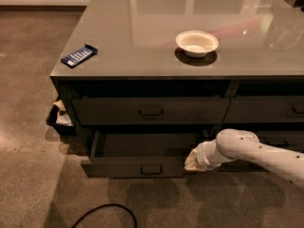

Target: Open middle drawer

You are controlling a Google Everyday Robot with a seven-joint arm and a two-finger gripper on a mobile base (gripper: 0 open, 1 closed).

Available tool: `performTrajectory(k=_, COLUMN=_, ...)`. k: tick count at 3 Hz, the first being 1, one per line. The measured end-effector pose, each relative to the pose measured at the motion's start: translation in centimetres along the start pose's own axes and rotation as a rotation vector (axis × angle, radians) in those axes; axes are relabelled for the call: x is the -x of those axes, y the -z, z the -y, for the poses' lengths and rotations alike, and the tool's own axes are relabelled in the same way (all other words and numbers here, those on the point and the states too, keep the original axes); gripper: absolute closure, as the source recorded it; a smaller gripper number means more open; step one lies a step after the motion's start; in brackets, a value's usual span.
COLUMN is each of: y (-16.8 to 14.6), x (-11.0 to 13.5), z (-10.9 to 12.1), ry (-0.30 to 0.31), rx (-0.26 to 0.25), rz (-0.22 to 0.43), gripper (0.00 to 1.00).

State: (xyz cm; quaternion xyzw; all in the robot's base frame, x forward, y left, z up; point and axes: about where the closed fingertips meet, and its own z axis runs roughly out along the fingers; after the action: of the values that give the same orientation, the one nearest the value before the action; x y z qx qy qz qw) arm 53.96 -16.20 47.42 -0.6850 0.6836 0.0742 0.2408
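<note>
The middle drawer (151,111) is the wide dark grey front with a small loop handle at its centre, and its front sits flush with the cabinet. Below it, the lower drawer (137,167) with a like handle is pulled out toward me, and its dark inside shows. My gripper (193,161), on the end of the pale arm coming in from the right, sits at the right front corner of that pulled-out lower drawer. It is below and to the right of the middle drawer's handle. A slim dark strip runs under the countertop, above the middle drawer.
On the grey countertop (142,32) lie a white bowl (196,43) and a blue snack packet (79,55). More drawer fronts (266,109) stand to the right. A small bin with rubbish (59,116) stands by the cabinet's left side. A black cable (107,212) lies on the floor.
</note>
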Motion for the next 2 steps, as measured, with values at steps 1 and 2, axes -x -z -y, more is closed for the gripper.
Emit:
performTrajectory(k=1, y=0.01, x=0.04, z=-0.22, ry=0.002, rx=0.003, rz=-0.001, gripper=0.11)
performTrajectory(k=2, y=0.00, x=0.04, z=-0.22, ry=0.002, rx=0.003, rz=-0.001, gripper=0.00)
